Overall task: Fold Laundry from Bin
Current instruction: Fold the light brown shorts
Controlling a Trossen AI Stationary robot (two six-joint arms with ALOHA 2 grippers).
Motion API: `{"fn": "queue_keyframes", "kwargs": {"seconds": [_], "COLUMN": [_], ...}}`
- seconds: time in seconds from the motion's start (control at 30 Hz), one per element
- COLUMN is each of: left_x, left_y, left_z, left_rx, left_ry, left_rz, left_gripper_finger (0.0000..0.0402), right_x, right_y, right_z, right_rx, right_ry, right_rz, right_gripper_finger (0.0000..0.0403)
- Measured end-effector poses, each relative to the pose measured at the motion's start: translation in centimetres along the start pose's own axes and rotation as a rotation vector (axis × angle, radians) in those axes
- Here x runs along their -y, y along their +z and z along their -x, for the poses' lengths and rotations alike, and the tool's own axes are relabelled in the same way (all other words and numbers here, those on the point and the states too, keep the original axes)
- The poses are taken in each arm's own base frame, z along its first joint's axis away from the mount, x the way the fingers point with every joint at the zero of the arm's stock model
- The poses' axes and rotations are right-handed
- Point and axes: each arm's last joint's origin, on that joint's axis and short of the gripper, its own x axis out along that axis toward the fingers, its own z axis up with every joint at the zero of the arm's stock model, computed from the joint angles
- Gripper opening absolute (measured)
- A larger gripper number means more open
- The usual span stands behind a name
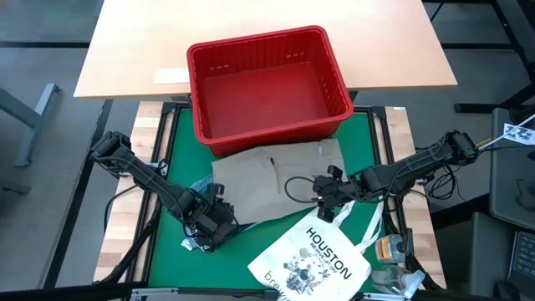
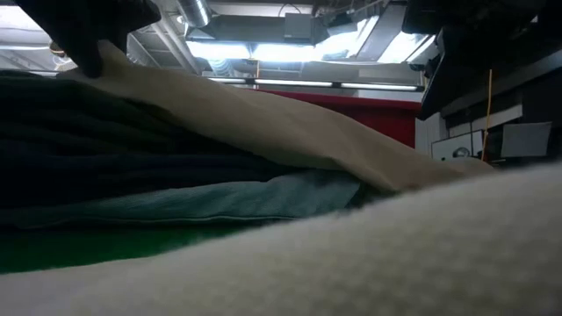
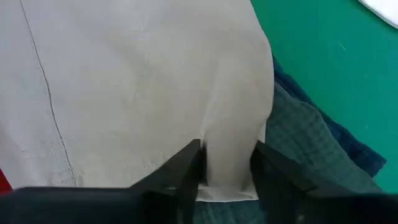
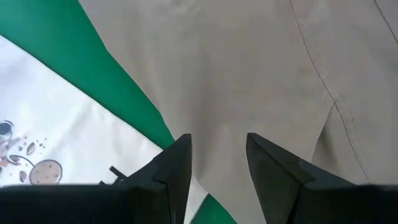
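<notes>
Khaki garment (image 1: 272,180) lies flat on the bench (image 1: 368,138), just before the red bin (image 1: 267,88). Left pincer (image 3: 227,168) – clenched on its corner; right pincer (image 4: 217,162) – part open above its opposite edge.

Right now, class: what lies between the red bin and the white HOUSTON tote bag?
The high view shows the khaki garment spread between the bin and tote bag.

Green table mat (image 1: 171,146) under khaki garment (image 1: 267,184), red bin (image 1: 267,88), tote bag (image 1: 313,259).
</notes>
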Motion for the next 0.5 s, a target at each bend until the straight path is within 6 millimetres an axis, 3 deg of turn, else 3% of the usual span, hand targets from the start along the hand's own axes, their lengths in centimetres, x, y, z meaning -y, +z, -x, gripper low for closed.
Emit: {"fn": "queue_keyframes", "kwargs": {"seconds": [0.27,0.5], "left_x": [0.1,-1.2], "left_y": [0.9,3.3], "left_z": [0.3,3.0], "left_rx": [0.056,0.14], "left_ry": [-0.033,-0.068], "left_rz": [0.111,0.185], "left_gripper_finger": [0.0012,0.0003], "right_x": [-0.8,-2.0], "right_y": [1.1,3.4], "right_z": [0.1,0.8], "right_rx": [0.102,0.318], "right_ry": [0.101,0.266], "right_rz": [-0.037,-0.093], "right_gripper_finger": [0.0154,0.0154]}}
